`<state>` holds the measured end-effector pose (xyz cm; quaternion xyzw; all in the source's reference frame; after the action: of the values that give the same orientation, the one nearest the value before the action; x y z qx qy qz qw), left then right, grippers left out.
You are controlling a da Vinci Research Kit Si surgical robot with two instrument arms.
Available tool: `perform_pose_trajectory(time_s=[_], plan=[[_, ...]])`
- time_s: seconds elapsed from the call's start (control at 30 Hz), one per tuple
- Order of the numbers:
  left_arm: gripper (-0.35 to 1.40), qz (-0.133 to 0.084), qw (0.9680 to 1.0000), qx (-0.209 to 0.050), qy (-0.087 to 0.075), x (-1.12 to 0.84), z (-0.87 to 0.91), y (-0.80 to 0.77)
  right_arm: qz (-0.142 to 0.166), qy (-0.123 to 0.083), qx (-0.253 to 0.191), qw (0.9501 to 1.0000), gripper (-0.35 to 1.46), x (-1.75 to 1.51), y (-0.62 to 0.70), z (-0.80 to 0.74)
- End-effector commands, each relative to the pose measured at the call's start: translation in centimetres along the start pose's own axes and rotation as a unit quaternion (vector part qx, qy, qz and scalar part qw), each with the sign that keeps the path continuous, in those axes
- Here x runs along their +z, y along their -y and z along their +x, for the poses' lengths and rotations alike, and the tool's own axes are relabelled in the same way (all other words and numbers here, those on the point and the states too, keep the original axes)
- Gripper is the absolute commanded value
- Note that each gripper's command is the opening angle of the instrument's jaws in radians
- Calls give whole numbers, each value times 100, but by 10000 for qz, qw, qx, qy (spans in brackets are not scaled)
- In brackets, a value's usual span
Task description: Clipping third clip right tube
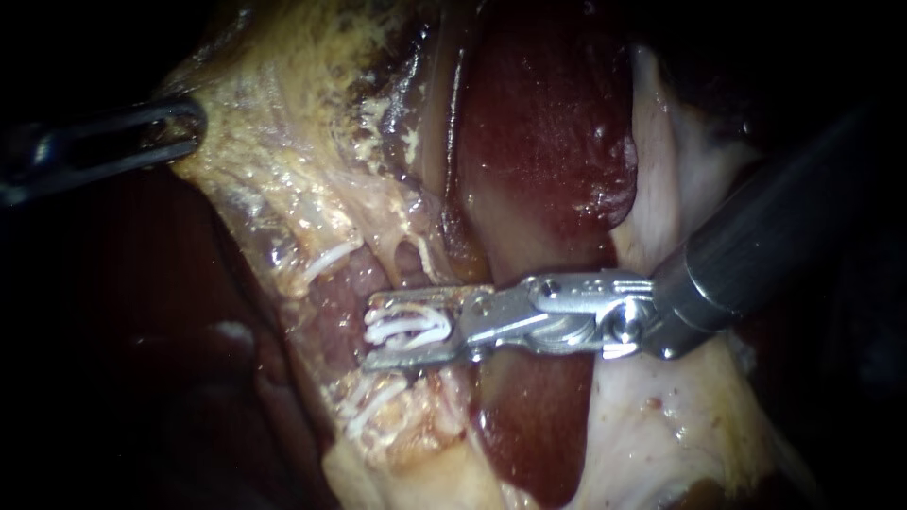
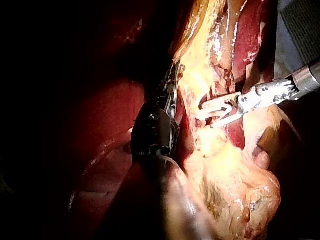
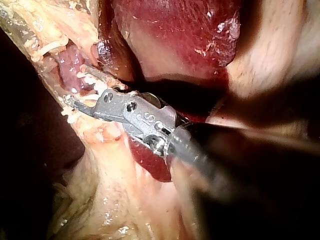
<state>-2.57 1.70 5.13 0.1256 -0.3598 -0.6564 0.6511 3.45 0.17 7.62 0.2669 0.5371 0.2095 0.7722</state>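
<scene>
My right instrument (image 1: 408, 328) comes in from the right. Its two metal jaws stand apart and hold a white clip (image 1: 406, 326) between them, set across a pinkish tube (image 1: 340, 300). On the cut ends of the other tube one white clip (image 1: 331, 260) sits above the jaws and another (image 1: 368, 399) below them. The left wrist view shows the same jaws (image 2: 216, 113) and clip (image 2: 218, 115) at the yellow tissue. In the right wrist view the jaws (image 3: 80, 90) straddle the tube. My left instrument (image 1: 179, 132) is at the upper left, shut on the edge of yellowish fatty tissue (image 1: 274, 161).
Dark red liver (image 1: 539, 142) lies behind and below the right instrument's jaws. Pale tissue (image 1: 661, 198) runs down beside its shaft. The left side of the endoscope view is dark.
</scene>
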Motion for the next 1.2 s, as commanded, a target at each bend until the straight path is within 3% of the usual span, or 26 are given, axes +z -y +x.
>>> perform_pose_trajectory(time_s=[0.03,0.33,0.43,0.63,0.73,0.87,1.2], plan=[[-35,-1,10000,1,2,0,0,0,-1,0,1,10000,35,0,0,0],[-35,-2,10000,1,2,-1,0,0,4,0,31,10000,39,-1,1,1],[-35,-1,10000,1,2,-1,0,0,174,22,363,9992,50,-7,8,5],[-35,4,10000,2,-3,-3,-1,-1,366,-290,1017,9937,57,-36,28,34],[-35,12,10000,-1,7,-4,-2,-1,405,-300,1113,9925,56,-51,32,46],[-35,23,10000,-9,9,-8,-5,0,432,-294,1156,9919,54,-63,30,48],[-35,68,9999,-39,64,-17,-11,3,296,-320,1282,9908,52,-61,12,40]])
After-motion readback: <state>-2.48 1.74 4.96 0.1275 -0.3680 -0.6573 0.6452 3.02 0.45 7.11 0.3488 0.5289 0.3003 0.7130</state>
